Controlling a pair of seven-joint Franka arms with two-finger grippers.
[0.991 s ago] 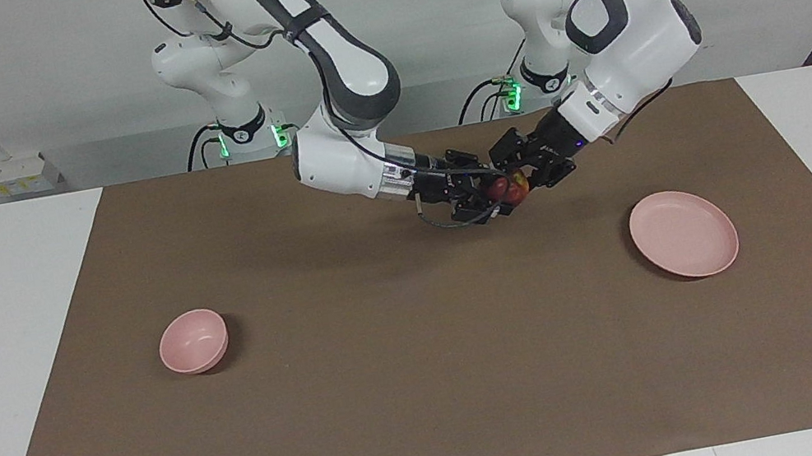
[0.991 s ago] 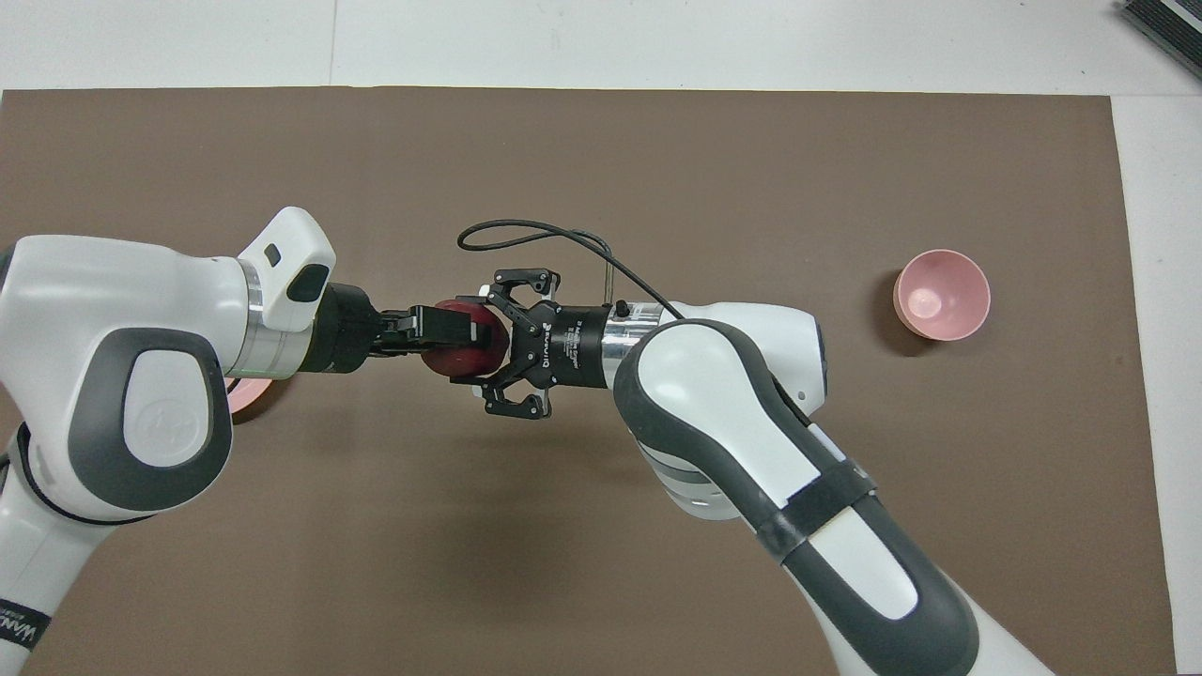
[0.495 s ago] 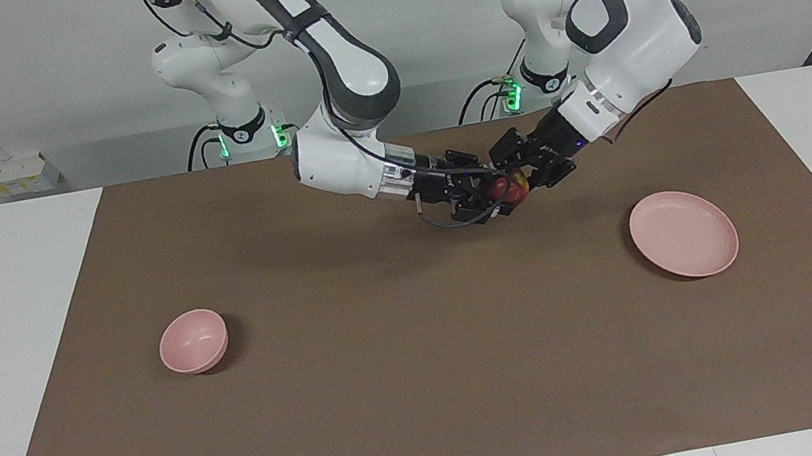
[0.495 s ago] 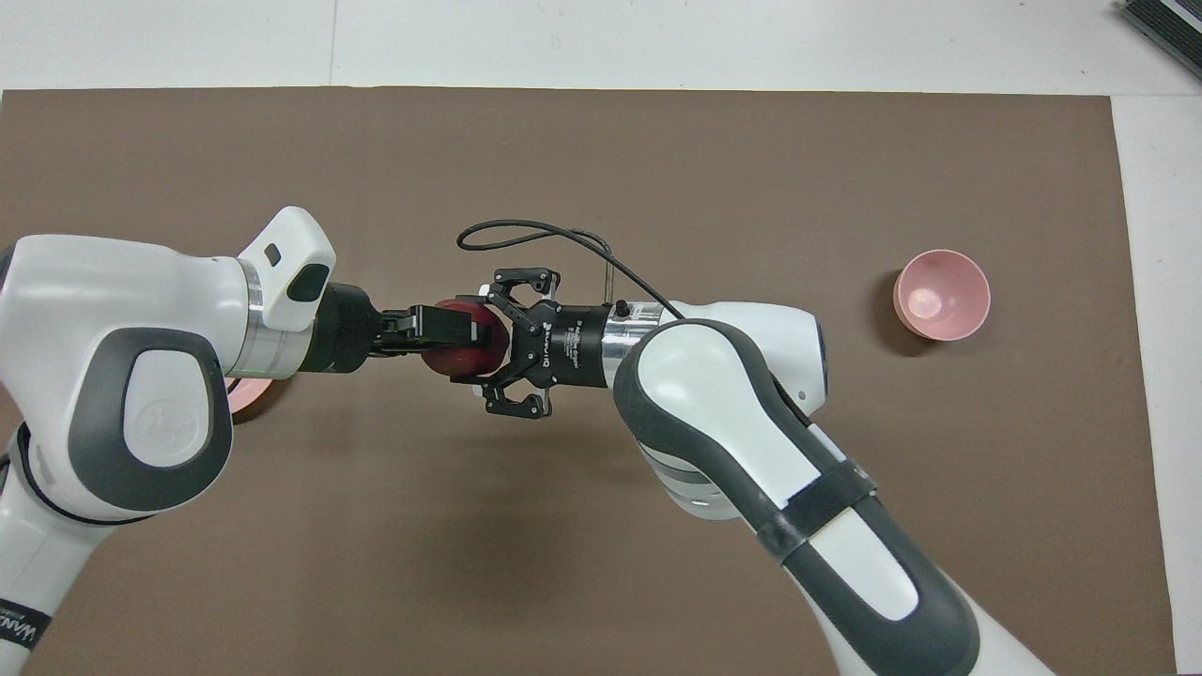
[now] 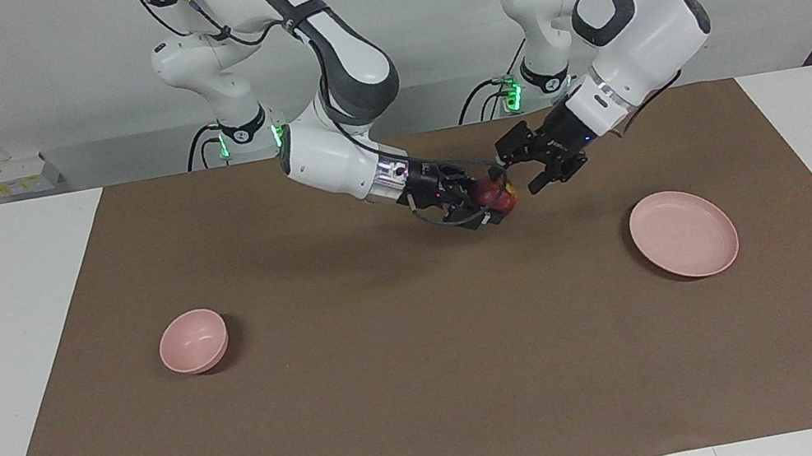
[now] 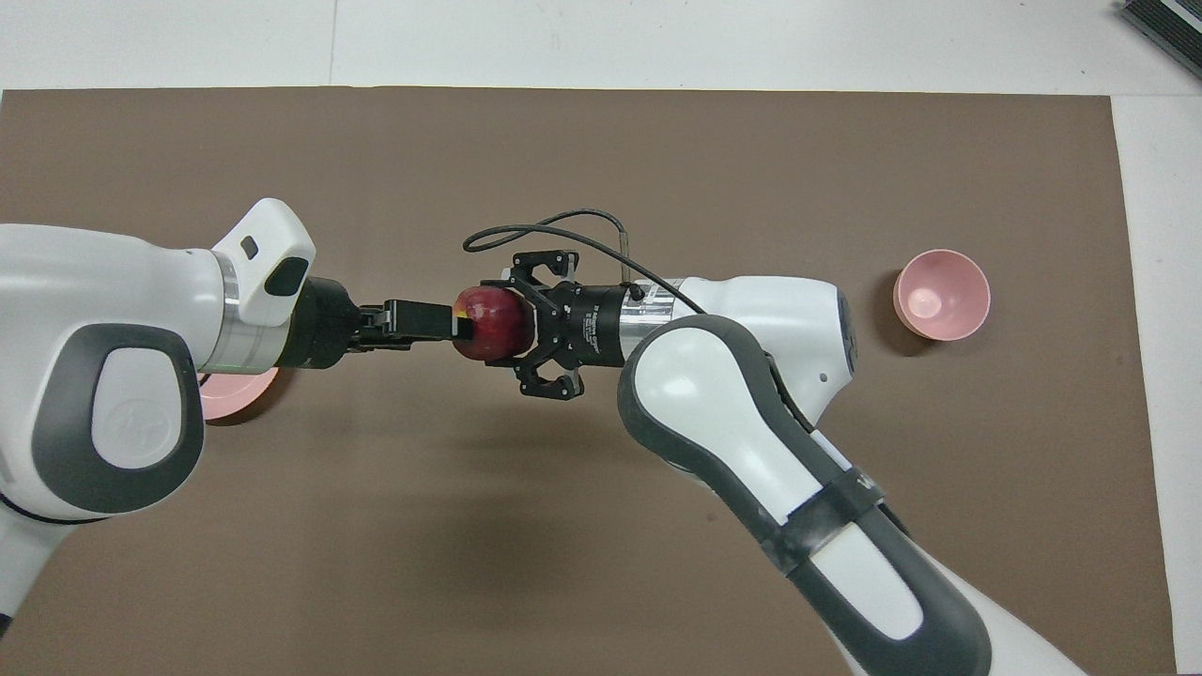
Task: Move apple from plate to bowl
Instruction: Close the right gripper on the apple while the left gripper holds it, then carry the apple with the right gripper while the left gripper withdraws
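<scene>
Over the middle of the desk [image 5: 18, 347], up in the air, the apple [image 5: 496, 194] sits pinched in the right claw [image 5: 492, 204], which reaches in from the right arm's side with its fingers pressed onto the fruit. Left claw [image 5: 523, 178] is spread and just beside the apple on the plate-ward side, no grip on it that I can see. Plate [image 5: 683, 233] lies bare toward the left arm's end; bowl [image 5: 194, 341] sits toward the right arm's end, well apart from the apple. So the key relation: bowl lies on the right arm's own side of the apple, back along that forearm's line. My read is the right arm carries it there alone; left claw needs to clear first.
</scene>
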